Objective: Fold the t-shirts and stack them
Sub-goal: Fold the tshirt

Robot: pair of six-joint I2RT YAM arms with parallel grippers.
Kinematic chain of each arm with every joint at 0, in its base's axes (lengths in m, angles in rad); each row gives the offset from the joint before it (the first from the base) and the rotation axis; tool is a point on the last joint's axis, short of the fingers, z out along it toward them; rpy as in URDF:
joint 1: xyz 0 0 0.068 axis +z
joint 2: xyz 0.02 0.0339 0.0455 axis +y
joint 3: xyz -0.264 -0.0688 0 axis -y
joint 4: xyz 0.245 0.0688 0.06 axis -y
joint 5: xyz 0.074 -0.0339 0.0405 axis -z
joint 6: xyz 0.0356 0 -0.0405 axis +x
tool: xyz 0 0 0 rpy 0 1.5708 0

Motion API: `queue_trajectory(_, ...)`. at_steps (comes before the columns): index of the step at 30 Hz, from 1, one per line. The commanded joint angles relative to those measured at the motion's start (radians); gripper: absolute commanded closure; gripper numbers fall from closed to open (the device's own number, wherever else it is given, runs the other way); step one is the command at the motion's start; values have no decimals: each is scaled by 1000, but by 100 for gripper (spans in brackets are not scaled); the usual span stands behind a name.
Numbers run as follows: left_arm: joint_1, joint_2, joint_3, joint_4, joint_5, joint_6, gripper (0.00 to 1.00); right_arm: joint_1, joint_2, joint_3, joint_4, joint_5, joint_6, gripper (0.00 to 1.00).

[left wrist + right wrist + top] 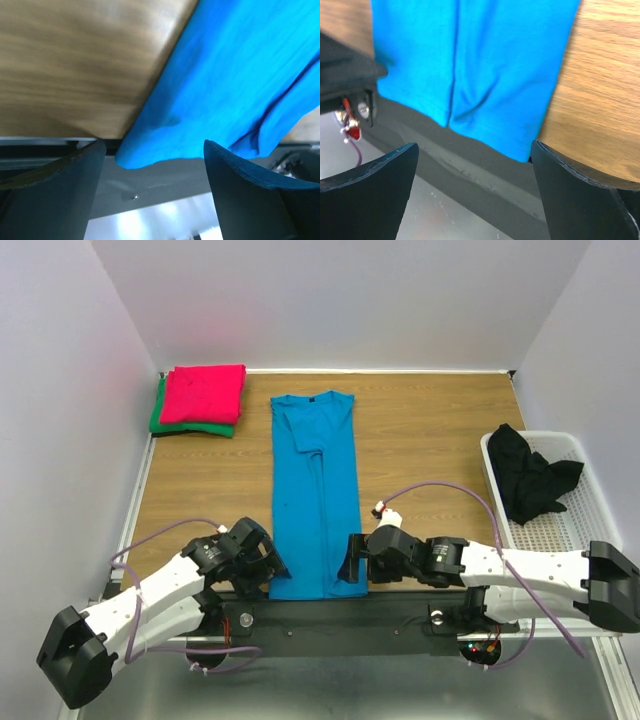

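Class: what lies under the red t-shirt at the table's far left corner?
A green t-shirt; only its left and near edges show beneath the red t-shirt. The rest is covered.

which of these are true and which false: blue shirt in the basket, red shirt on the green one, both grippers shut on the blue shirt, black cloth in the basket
The blue t-shirt lies in the basket: false, it lies as a long strip on the table.
The pinkish red t-shirt sits on the green t-shirt: true.
Both grippers are shut on the blue t-shirt: false, the left gripper and right gripper are open at its near hem.
A black cloth lies in the basket: true.
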Motion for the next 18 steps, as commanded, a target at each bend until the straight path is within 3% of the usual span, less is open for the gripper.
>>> queue_trajectory(1, -29, -43, -66, -58, 61, -67, 12, -24, 23, 1, -9, 18, 53, 0)
queue_trajectory(9, -54, -123, -74, -83, 46, -111, 32, -42, 40, -30, -7, -12, 95, 5)
queue_trajectory(12, -52, -91, -65, -61, 52, -91, 54, -44, 64, -31, -7, -37, 96, 12)
queue_trajectory(15, -54, -77, -66, -60, 57, -77, 63, -42, 78, -43, -6, -49, 110, 15)
queue_trajectory(18, -54, -85, -68, -57, 60, -74, 80, -42, 87, -47, -1, -61, 121, 19)
